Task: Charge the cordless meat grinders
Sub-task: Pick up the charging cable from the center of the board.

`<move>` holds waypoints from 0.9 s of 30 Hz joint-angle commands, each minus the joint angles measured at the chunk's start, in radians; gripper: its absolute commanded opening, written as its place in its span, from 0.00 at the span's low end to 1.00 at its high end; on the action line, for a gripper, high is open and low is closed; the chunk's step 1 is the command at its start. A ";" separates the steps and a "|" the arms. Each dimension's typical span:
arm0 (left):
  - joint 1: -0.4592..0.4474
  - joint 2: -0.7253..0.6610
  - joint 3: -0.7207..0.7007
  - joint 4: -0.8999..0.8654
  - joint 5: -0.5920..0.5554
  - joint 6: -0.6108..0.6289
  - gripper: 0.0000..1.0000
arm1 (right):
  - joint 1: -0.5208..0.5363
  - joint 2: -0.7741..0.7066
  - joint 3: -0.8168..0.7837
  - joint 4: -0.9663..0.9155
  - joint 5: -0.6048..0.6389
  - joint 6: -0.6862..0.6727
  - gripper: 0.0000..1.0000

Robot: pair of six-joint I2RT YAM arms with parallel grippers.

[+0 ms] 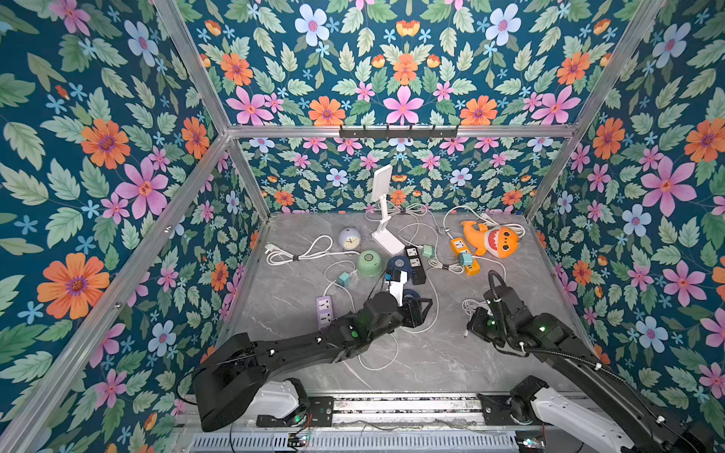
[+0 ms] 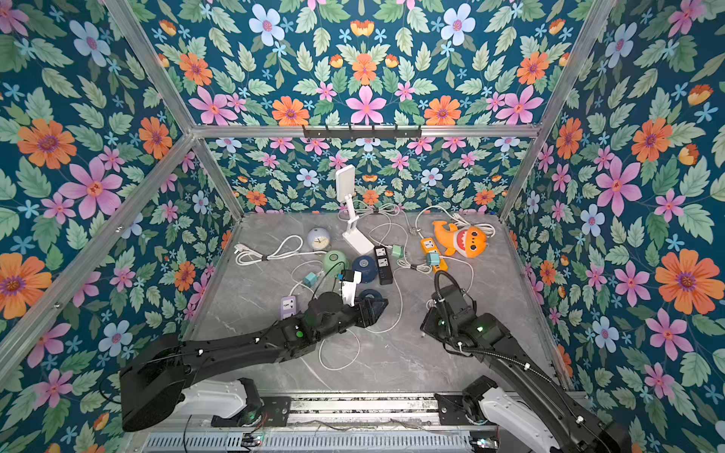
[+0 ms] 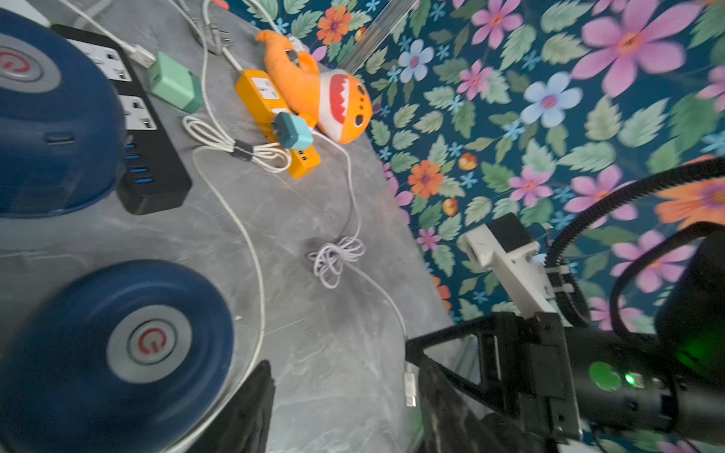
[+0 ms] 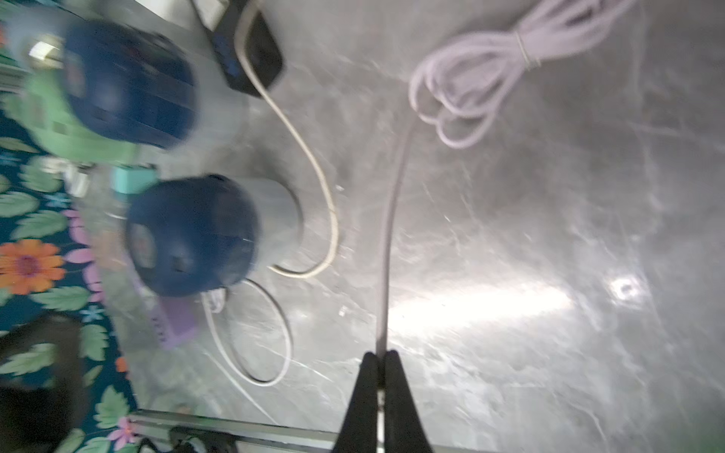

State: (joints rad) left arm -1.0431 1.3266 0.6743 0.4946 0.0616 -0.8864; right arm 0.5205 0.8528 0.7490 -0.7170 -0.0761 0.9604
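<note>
- Broadly, the grey worktop (image 1: 431, 364) is strewn with cords and power strips, and all three cordless meat grinders stand close together near its middle.
- The pale green grinder (image 1: 369, 263) and the farther navy grinder (image 1: 397, 264) sit side by side, the navy one just beside the black power strip (image 1: 416, 264). The nearer navy grinder (image 3: 78, 353) stands in front of them.
- The left gripper (image 3: 347, 423) is just beside that nearer grinder. Its jaws stand apart with only bare worktop between them.
- The right gripper (image 4: 379, 361) is pinched tight on the white cable (image 4: 386, 243), which runs on to a coiled bundle (image 4: 470, 78).
- The plug (image 3: 410, 386) hangs free just past that grip. The step in hand is probably carrying it towards the orange power strip.
- To do this well, hold the cable firmly with the right gripper so it cannot slide. Then bring the plug across smoothly, leaving the bundle enough slack.
- A slot (image 3: 59, 138) shows on the farther navy grinder's side. The nearer one's socket is too blurred to place.
</note>
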 commanded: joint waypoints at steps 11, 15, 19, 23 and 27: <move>0.015 0.025 0.004 0.374 0.107 -0.248 0.50 | -0.074 0.046 0.116 0.546 -0.149 0.072 0.00; 0.025 0.036 -0.004 0.429 0.115 -0.281 0.47 | -0.098 0.059 0.108 0.619 -0.182 0.107 0.00; 0.033 0.082 0.001 0.510 0.131 -0.316 0.43 | -0.102 0.067 0.081 0.693 -0.196 0.149 0.00; 0.038 0.145 0.010 0.633 0.160 -0.358 0.41 | -0.102 0.074 0.061 0.733 -0.202 0.176 0.00; 0.040 0.182 0.030 0.657 0.165 -0.364 0.39 | -0.103 0.081 0.055 0.752 -0.212 0.185 0.00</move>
State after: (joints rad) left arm -1.0027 1.4967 0.6926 1.0576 0.2066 -1.2304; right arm 0.4179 0.9325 0.8051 -0.0410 -0.2733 1.1183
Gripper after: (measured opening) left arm 0.390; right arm 0.055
